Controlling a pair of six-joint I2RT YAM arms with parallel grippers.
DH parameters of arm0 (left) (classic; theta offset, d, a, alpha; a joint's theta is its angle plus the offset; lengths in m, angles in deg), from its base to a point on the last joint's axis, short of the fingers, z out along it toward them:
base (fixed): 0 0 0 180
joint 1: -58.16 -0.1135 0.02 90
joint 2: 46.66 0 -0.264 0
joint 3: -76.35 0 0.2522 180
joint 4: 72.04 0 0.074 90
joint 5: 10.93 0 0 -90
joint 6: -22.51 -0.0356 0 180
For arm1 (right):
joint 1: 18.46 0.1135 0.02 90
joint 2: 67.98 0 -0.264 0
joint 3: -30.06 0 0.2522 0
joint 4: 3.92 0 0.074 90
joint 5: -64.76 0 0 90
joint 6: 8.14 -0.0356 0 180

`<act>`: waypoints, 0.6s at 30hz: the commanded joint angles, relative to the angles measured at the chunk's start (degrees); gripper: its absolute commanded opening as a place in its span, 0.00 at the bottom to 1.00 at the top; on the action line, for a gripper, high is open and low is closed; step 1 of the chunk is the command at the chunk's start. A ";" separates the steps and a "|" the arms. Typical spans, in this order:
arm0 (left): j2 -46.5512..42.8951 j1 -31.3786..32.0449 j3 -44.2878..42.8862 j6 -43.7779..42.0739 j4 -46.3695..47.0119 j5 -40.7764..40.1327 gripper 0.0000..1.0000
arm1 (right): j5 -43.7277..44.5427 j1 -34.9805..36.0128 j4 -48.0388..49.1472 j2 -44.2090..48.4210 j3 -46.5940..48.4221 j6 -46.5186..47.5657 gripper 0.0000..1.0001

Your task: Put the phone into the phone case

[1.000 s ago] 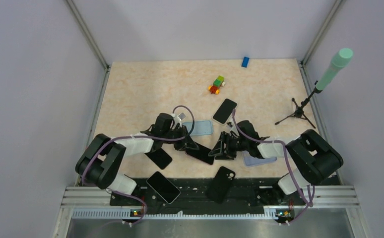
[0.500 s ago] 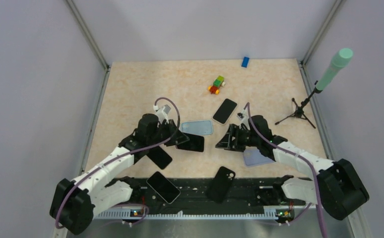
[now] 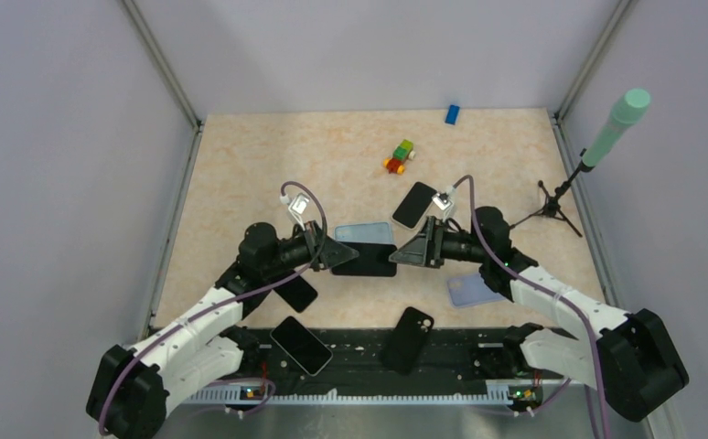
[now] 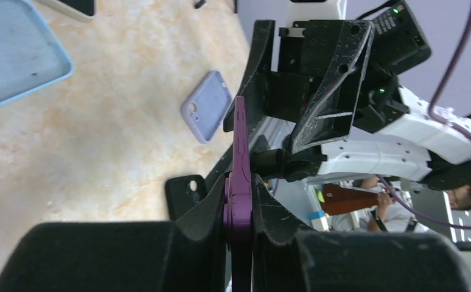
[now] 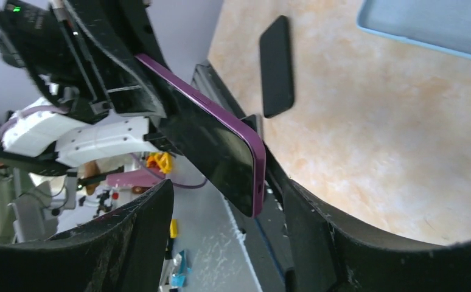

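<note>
One purple phone (image 4: 240,134) was clamped edge-on between the left gripper's (image 4: 240,188) fingers, clear of the table (image 3: 268,165). Its free end was flanked by the right gripper's (image 5: 227,201) spread fingers, gaps seen on both sides. Beyond the fingertips, a blue case (image 3: 366,234) was laid on marbled tabletop, enclosed by grey walls (image 3: 76,137).

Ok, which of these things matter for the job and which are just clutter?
Job: purple phone, in left gripper; right gripper, open at its far end; blue case and lavender case, either may be the one.
Lying about: black phones, toy blocks, blue block, tripod.
</note>
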 commanded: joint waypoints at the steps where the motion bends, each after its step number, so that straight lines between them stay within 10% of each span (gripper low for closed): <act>1: -0.67 -0.18 0.72 5.24 15.63 5.32 0.00 | -5.87 -0.34 10.76 0.61 0.00 -4.71 0.64; 18: 1.31 -0.12 2.93 10.26 24.53 5.80 0.00 | -11.91 1.50 31.31 -5.26 -1.92 -15.93 0.27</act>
